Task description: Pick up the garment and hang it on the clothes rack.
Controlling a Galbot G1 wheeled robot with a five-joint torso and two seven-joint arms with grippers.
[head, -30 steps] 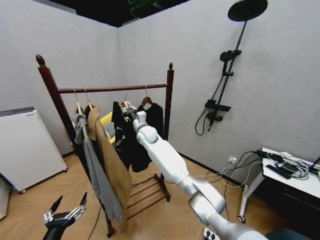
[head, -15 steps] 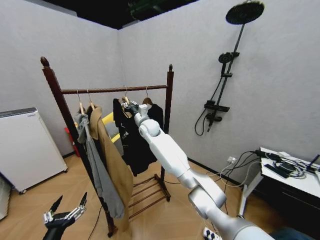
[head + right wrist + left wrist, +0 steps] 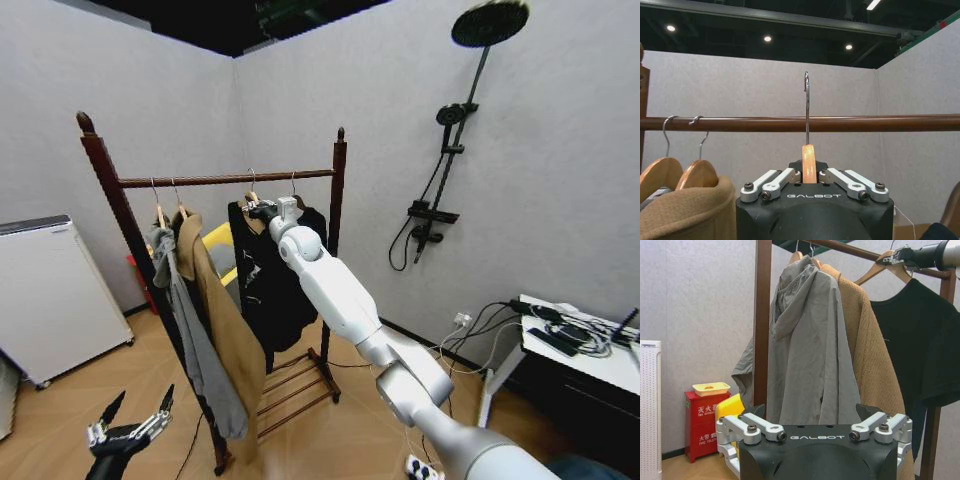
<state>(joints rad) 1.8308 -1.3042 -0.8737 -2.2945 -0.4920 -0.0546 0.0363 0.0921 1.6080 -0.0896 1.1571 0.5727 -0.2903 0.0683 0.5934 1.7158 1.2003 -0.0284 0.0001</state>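
Note:
The clothes rack (image 3: 335, 200) of dark reddish wood stands in the corner, its rail (image 3: 880, 123) running across the right wrist view. My right gripper (image 3: 258, 210) is shut on the neck of a light wooden hanger (image 3: 809, 161), just under the rail. The hanger's metal hook (image 3: 806, 100) rises past the rail. Below the hanger hangs the garment (image 3: 262, 285), a black top, also seen in the left wrist view (image 3: 925, 340). My left gripper (image 3: 130, 428) waits open, low near the floor in front of the rack, empty (image 3: 812, 427).
A grey hooded jacket (image 3: 190, 340) and a long tan coat (image 3: 225, 330) hang at the rail's left end. Another hanger (image 3: 293, 185) is hooked near the right post. A white appliance (image 3: 45, 295) stands left, a shower fixture (image 3: 445, 205) and a desk with cables (image 3: 580, 345) right.
My right arm has lifted the hanger and the black garment up closer to the rail. The head camera shifted slightly. The left gripper has not moved.

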